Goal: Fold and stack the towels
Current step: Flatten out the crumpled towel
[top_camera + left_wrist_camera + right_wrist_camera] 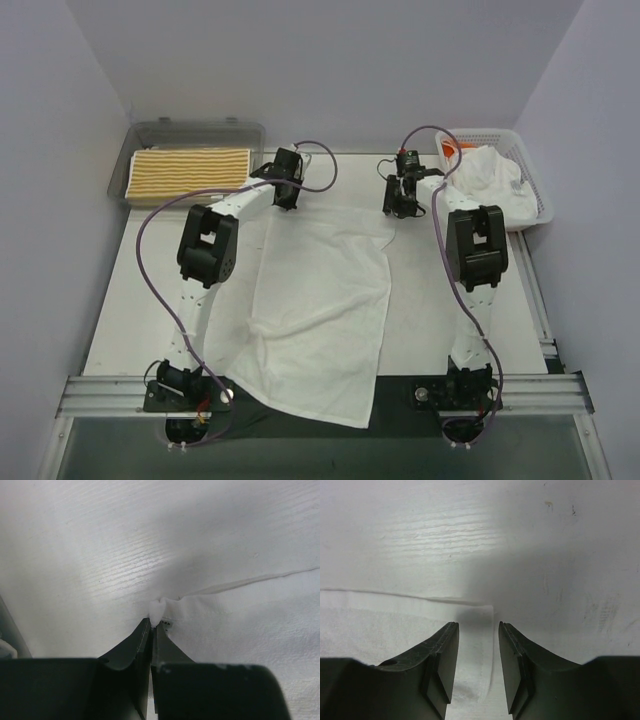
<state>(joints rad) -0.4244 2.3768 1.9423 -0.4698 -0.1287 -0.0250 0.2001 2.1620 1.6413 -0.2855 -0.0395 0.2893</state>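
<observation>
While the white towel (315, 320) lies spread flat on the counter (440, 320), its long axis runs near to far, skewed slightly so the near end sits a little to the left. Far short edge points at the back wall; near short edge laps over the counter's near edge, between the two arm bases.

Appearance: plain white, unfolded, with shallow creases across the middle. Hemmed edge and fine weave visible in the wrist views.

Left gripper (152, 625): at the far left corner, jaws clenched on a small pinch of the white towel; cloth bunches up just past the tips.

Right gripper (478, 630): at the far right corner, jaws apart, released. The corner lies flat on the counter below the gap, touching neither finger as far as I can tell.

Other items: yellow-and-white striped towel (190, 172), folded, lying in the grey tray (190, 128) at far left, stripes running left to right. Heap of white towels (495, 180), crumpled, in the white mesh basket (540, 195) at far right.
</observation>
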